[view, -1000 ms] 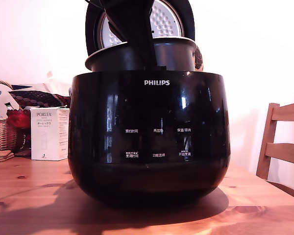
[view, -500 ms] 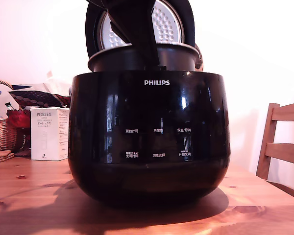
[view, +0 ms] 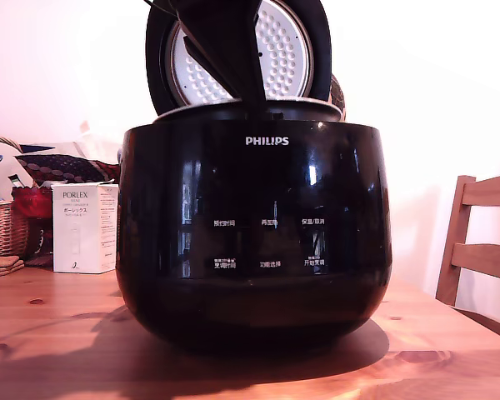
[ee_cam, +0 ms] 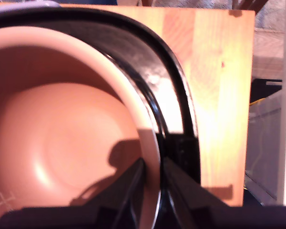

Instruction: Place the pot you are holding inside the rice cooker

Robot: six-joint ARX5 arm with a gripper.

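While gripper [ee_cam: 152, 191] pinches pot [ee_cam: 62, 143] rim, pot sits almost fully inside rice cooker [view: 254, 233], near table [view: 50, 333] front edge. Verify rim seated level; then release, withdraw straight up.

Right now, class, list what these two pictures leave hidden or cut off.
- The pot: exterior view shows only its rim; the rice cooker hides its wall and base.
- The gap left under the pot: neither view shows it.
- The gripper: wrist view's lower edge cuts it; fingers straddle the rim.
- The chair: cut by the exterior view's right edge.
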